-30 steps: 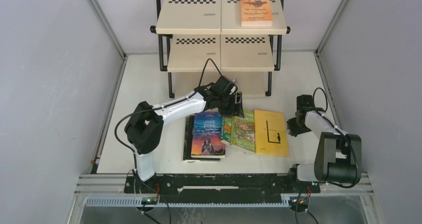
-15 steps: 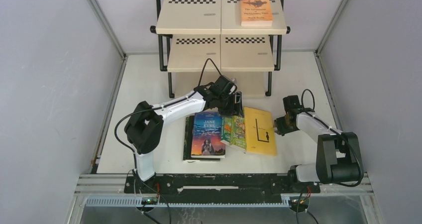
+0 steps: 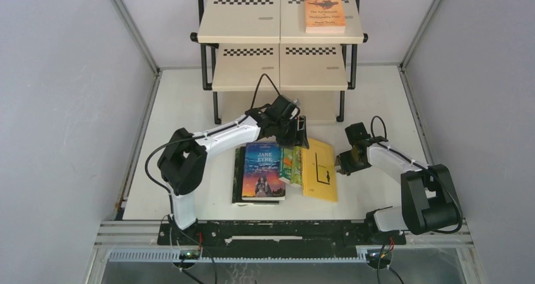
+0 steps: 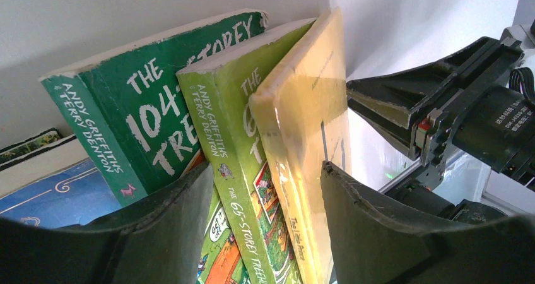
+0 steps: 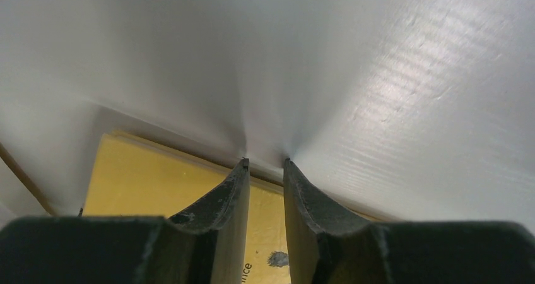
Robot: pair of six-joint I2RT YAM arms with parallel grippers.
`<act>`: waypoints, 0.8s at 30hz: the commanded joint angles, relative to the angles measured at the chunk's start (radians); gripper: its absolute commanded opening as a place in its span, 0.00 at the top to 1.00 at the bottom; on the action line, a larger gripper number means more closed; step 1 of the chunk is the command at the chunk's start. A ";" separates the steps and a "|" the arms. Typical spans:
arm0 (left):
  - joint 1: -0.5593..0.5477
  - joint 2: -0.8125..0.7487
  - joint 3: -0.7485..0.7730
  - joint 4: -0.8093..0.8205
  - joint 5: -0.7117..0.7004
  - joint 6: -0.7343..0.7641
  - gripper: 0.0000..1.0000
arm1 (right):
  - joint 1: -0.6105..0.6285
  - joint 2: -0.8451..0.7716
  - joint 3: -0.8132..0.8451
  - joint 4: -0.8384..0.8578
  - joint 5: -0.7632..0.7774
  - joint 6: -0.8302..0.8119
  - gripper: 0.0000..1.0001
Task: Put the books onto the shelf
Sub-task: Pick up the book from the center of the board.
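Shelf (image 3: 246, 19) is standing at 12 o'clock on the table (image 3: 183, 107), with the orange book (image 3: 325, 11) lying flat on the right half of its top tier. The other books are sitting mid-table toward 6 o'clock. Blue "Jane Eyre" (image 3: 264, 170) is lying flat on a dark book (image 3: 238, 178). At its 3 o'clock, the green "104-Storey Treehouse" book (image 4: 132, 107), the green "65-Storey Treehouse" book (image 4: 233, 170) and the yellow book (image 3: 320, 170) are tipping up, fanned against one another. Left gripper (image 3: 299, 134) is hanging over their 12 o'clock ends with jaws spread, straddling the 65-Storey and yellow books; can't tell if the pads are pressing. Right gripper (image 3: 342, 162) is sitting low at the yellow book's 3 o'clock edge. Its fingers (image 5: 230, 202) are showing a narrow gap and holding nothing, tips at the cover's edge.
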 commanded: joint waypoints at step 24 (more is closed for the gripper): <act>0.007 -0.029 0.009 0.014 0.023 0.014 0.72 | 0.116 -0.006 0.093 -0.009 -0.107 0.065 0.67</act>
